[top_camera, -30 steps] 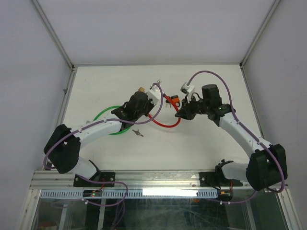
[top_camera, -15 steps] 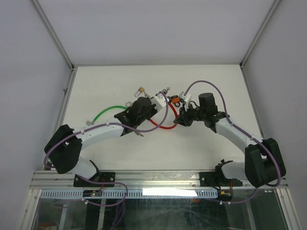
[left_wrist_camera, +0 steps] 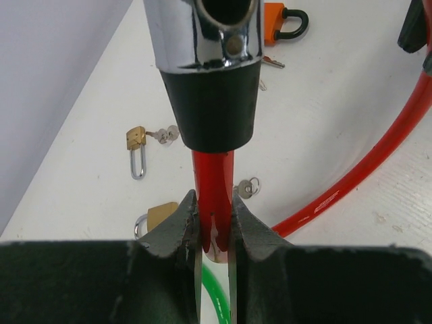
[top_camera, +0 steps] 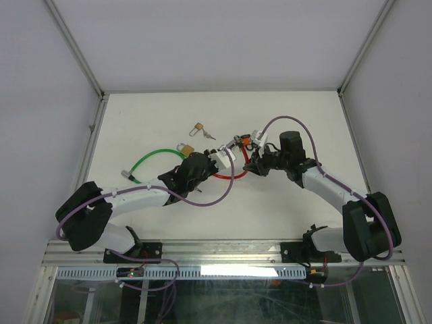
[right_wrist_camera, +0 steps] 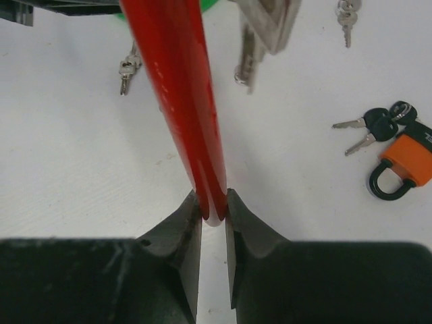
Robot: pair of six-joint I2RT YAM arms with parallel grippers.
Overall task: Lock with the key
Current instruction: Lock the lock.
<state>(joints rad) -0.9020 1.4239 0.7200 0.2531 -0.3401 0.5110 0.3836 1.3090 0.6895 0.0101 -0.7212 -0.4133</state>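
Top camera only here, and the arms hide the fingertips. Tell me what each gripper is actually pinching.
Observer: The left gripper is shut on the red cable, just below its chrome-and-black lock end.
Operator: Now the right one.
Observer: The right gripper is shut on the same red cable, on a bare stretch of it.
Operator: Report any keys near that hand.
Observer: The right wrist view shows two black-headed keys lying right next to an orange padlock.
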